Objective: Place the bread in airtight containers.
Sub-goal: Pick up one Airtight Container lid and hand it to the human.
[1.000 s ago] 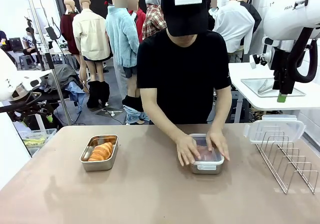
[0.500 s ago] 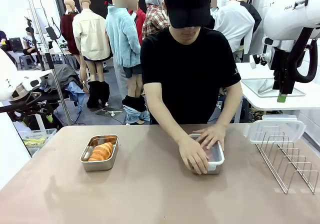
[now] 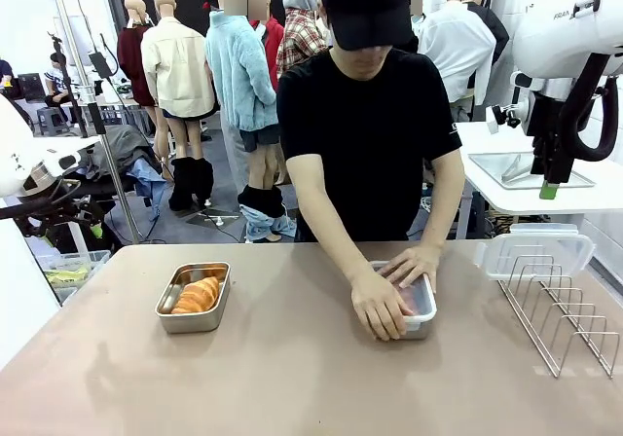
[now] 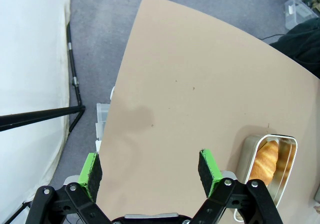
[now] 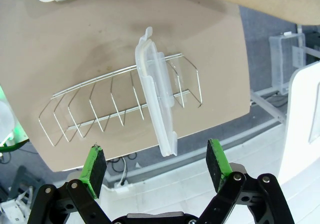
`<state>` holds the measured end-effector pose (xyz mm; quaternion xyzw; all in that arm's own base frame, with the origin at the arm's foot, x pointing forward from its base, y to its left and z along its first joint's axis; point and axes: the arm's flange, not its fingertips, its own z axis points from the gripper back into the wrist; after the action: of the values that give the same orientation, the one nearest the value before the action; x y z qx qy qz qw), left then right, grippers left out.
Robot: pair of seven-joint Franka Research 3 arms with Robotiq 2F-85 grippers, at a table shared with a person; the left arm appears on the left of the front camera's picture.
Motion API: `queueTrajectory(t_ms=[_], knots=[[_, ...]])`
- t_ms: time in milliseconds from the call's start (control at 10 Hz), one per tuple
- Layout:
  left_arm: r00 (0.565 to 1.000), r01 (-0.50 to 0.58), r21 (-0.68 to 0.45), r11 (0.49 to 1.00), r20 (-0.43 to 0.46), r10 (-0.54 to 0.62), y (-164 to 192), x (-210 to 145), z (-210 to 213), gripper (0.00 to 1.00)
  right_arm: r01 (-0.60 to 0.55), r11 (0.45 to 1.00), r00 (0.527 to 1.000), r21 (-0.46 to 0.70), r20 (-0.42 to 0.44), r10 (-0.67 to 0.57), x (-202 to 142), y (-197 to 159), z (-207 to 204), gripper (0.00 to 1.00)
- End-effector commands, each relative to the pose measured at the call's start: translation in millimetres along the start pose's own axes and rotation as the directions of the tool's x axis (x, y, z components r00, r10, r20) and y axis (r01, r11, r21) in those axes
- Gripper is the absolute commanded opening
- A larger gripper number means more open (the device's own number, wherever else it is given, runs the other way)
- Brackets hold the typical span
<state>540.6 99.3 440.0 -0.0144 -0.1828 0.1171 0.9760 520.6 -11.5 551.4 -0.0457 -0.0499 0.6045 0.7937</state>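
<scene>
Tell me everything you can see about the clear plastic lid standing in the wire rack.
The lid is translucent clear plastic, rectangular with rounded corners, a raised rim and snap tabs at its ends. It stands on its long edge, slotted between the wires at the far end of the wire rack, on the robot's right side of the table. From above it shows edge-on as a narrow strip. Only the rack's wires touch it; nothing covers or holds it.
</scene>
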Motion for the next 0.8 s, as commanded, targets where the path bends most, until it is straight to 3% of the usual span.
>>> queueTrajectory(t_ms=[0,700], knots=[[1.0,0.004,0.009,1.0,0.007,-0.004,1.3,0.5,1.8,1.0,0.012,1.0,1.0,0.005,-0.017,-0.012,1.8,0.7,3.0,0.99],[1.0,0.004,0.009,1.0,0.007,-0.004,1.3,0.5,1.8,1.0,0.012,1.0,1.0,0.005,-0.017,-0.012,1.8,0.7,3.0,0.99]])
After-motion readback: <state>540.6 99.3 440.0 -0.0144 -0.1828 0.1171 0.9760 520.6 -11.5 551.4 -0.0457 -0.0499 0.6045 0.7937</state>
